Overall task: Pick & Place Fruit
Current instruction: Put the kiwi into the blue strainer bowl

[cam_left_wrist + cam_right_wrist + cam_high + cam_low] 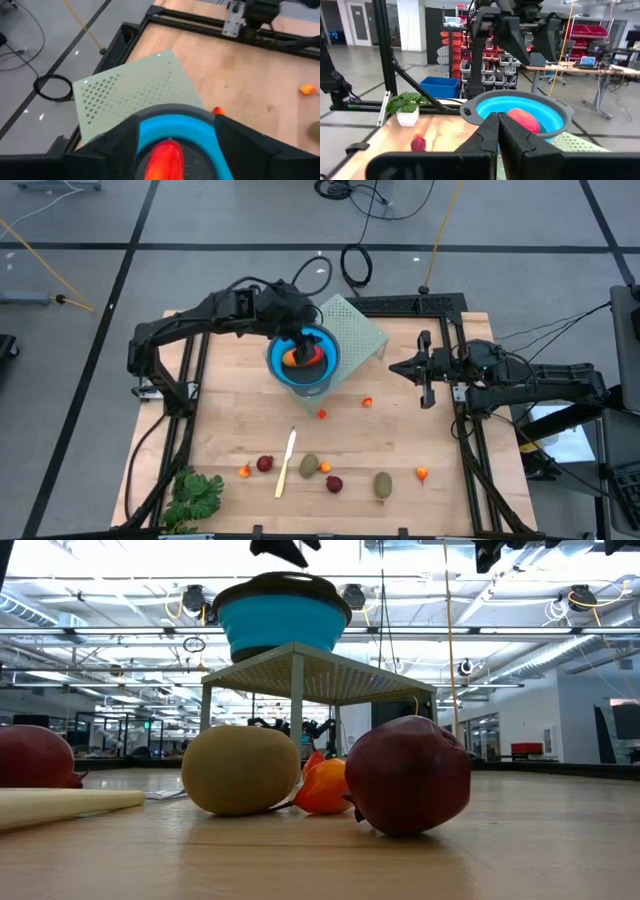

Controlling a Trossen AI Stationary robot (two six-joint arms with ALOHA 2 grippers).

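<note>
The left gripper (300, 345) hangs directly above the blue bowl (303, 358), which sits on the pale perforated stand (358, 328) at 12 o'clock on the bench (400, 440). In the right wrist view its fingers stand apart and empty above the rim, so it is released. The orange-red oblong fruit (522, 119) lies inside the bowl. Judgement: this piece has been deposited, and the raised stand keeps the bowl clear of the loose pieces below.

The right gripper (398, 367) waits at 3 o'clock from the bowl, just off the stand's edge, fingers closed together on nothing. Judgement: it is parked there to keep clear of the left arm's path.

Remaining fruit lies on the bench at 6 o'clock from the bowl:
- dark red ball (264, 464) near the cream stick (286, 463)
- brown-green oval (309, 466) beside a small orange bit (325, 467)
- second dark red ball (334, 483)
- second brown-green oval (383, 484)
- orange bit (422, 474) at 5 o'clock
- small red bit (321, 414) and orange bit (367, 402) nearer the stand

The leafy bunch (195, 495) sits at 7 o'clock. Judgement: most of the task remains
</note>
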